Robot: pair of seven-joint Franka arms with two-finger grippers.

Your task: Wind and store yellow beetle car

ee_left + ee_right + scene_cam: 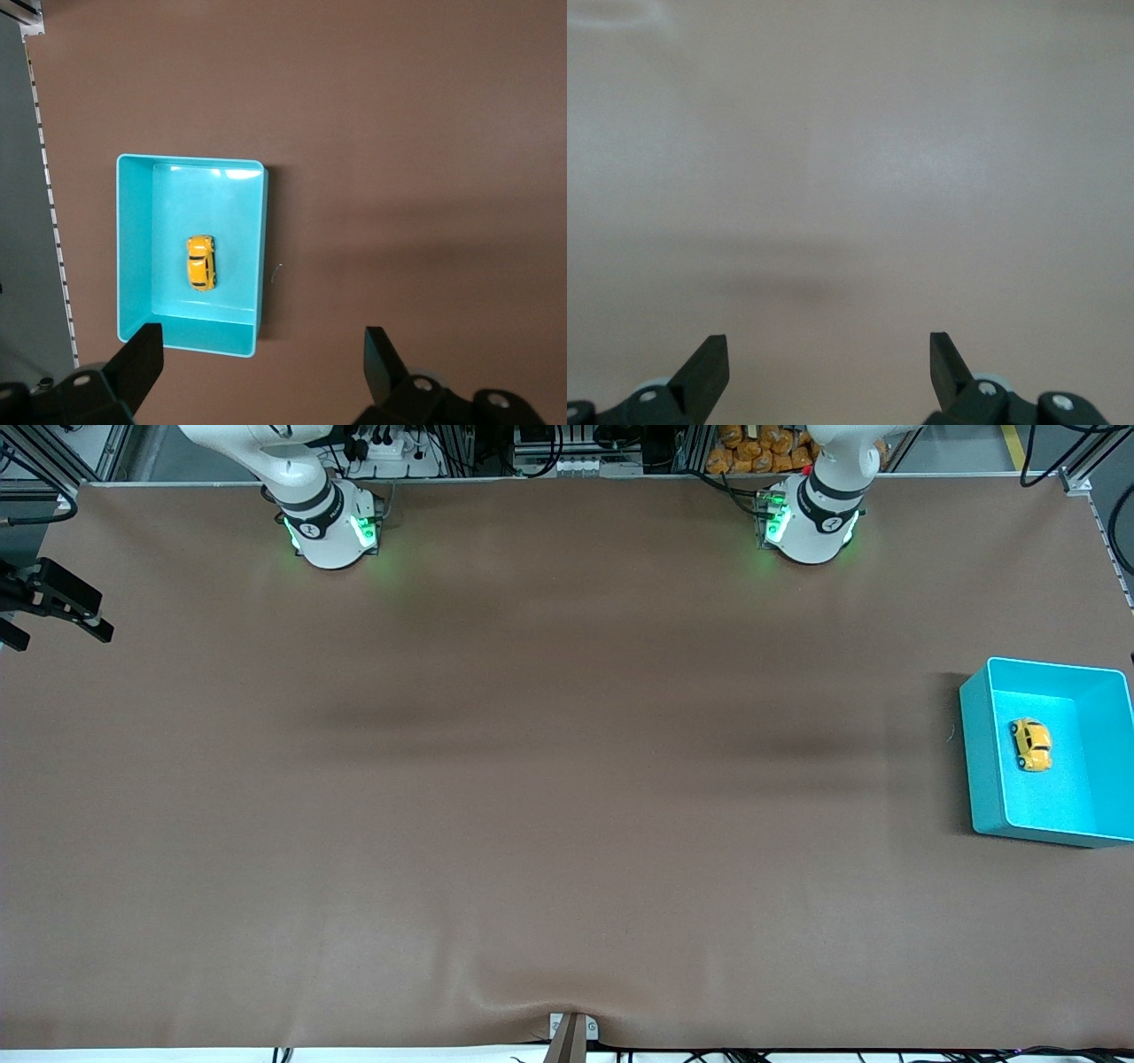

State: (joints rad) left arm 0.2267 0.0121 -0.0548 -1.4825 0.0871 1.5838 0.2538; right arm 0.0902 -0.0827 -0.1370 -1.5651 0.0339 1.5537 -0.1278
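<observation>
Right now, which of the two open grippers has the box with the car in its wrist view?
The left gripper: its view shows the yellow beetle car inside the turquoise box. The right gripper sees only bare table.

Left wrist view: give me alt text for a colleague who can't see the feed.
A yellow car lies in a turquoise box on the brown table. The left end effector hangs open above the table beside the box, holding nothing.
</observation>
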